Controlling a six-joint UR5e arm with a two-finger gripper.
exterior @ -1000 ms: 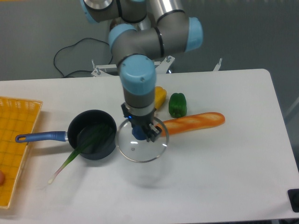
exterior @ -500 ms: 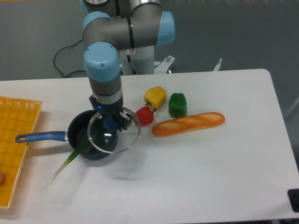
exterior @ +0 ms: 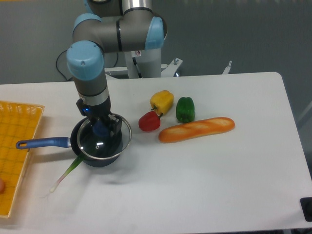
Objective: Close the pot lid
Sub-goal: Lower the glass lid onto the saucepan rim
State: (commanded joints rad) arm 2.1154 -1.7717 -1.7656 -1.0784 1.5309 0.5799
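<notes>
The grey-and-light-blue robot arm is reaching down over the left part of the white table (exterior: 219,185), and its black two-finger claw (exterior: 101,127) is gripping the blue centre knob of the round clear glass pot lid with the thin silver rim (exterior: 105,140) — the fingers are holding the knob from either side. The lid is hanging over the small round dark saucepan with the long blue straight handle (exterior: 95,146), covering most of its mouth yet sitting a little toward the right, so its rim is overhanging the pot's right edge; whether it is resting on the pot or just above it I cannot tell. A green spring onion (exterior: 68,172) is sticking out from the pot toward the front left, its pale end lying on the table. Well to the right are lying a red pepper (exterior: 149,121), a yellow pepper (exterior: 162,101), a green pepper (exterior: 185,109) and a long golden baguette (exterior: 196,128). A yellow mesh tray (exterior: 14,146) is sitting at the left edge — just beyond the handle's tip.
</notes>
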